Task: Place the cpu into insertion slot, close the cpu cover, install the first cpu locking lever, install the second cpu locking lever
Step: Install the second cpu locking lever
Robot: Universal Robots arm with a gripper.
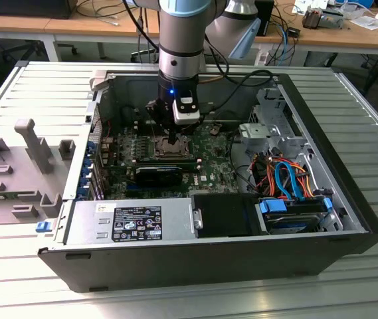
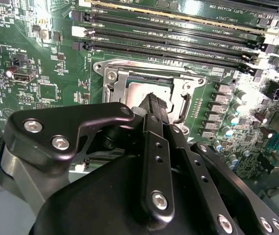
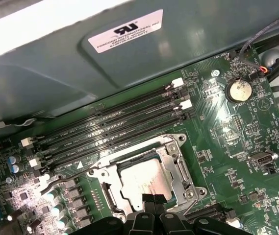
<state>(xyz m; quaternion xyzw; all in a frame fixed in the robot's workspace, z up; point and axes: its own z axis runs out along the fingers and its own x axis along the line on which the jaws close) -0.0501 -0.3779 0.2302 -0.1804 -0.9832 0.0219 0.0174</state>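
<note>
The cpu lies flat in the insertion slot on the green motherboard, its dull silver top showing in both wrist views. The silvery cpu cover lies down around the chip as a frame. A thin wire locking lever runs along one side of the socket, and a bent lever shows at the other side. My gripper hangs straight down over the socket's edge, fingertips pressed together and shut, at or just above the cover's rim. In the exterior view the gripper sits inside the open case.
Long black memory slots run beside the socket, with a coin battery beyond them. The case wall rises close behind. A power supply, a drive cage and coloured cables crowd the case; grey fixtures stand outside it.
</note>
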